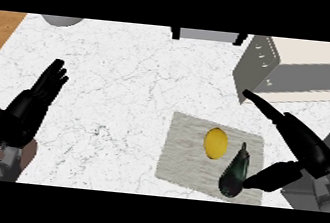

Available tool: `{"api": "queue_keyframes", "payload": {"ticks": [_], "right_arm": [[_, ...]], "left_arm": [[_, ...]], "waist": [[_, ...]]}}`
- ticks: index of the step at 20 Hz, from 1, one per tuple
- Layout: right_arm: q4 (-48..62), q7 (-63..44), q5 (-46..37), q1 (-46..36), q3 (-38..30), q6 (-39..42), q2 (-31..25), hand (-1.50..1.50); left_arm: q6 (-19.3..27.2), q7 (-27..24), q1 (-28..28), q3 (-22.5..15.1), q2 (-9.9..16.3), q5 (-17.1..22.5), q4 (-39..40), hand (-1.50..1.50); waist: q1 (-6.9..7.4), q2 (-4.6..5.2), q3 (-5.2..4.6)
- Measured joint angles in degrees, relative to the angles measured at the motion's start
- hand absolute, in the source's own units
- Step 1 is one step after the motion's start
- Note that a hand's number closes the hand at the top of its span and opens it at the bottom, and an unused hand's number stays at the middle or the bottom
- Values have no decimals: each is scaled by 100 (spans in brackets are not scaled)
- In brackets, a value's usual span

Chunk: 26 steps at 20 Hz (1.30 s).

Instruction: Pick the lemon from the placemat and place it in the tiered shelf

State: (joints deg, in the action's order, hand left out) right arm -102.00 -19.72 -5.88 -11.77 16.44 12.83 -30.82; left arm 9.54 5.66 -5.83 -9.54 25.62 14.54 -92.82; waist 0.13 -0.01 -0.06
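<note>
While on placemat [193, 156], lemon [215, 143]

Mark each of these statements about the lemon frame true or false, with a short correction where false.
1. The lemon lies on the placemat. True.
2. The right hand is curled round the lemon. False: it is open, beside the mat, holding nothing.
3. An eggplant lies right of the lemon on the mat. True.
4. The lemon is in the tiered shelf. False: not yet placed there.
5. The left hand rests open at the view's left. True.
</note>
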Motion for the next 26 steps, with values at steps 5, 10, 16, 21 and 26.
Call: {"api": "queue_keyframes", "payload": {"ticks": [5,10,16,21,26], "right_arm": [[220,-340,-775,-179,394,76,211,-150],[342,-569,-1372,-267,543,222,643,-150],[744,-660,-1753,-427,574,631,986,-150],[932,-997,-1955,-546,658,1039,1251,-150],[1044,-1203,-2294,-558,690,1291,1449,-150]], "left_arm": [[-118,46,36,118,-63,-63,-38,0],[-279,204,39,301,-181,-213,-126,0],[-474,230,103,460,-351,-373,-166,0],[-573,343,131,604,-432,-447,-260,0],[-583,409,135,656,-628,-624,-335,0]], "waist": [[12,1,4],[5,0,6],[9,0,6],[7,0,6],[2,-1,6]]}}
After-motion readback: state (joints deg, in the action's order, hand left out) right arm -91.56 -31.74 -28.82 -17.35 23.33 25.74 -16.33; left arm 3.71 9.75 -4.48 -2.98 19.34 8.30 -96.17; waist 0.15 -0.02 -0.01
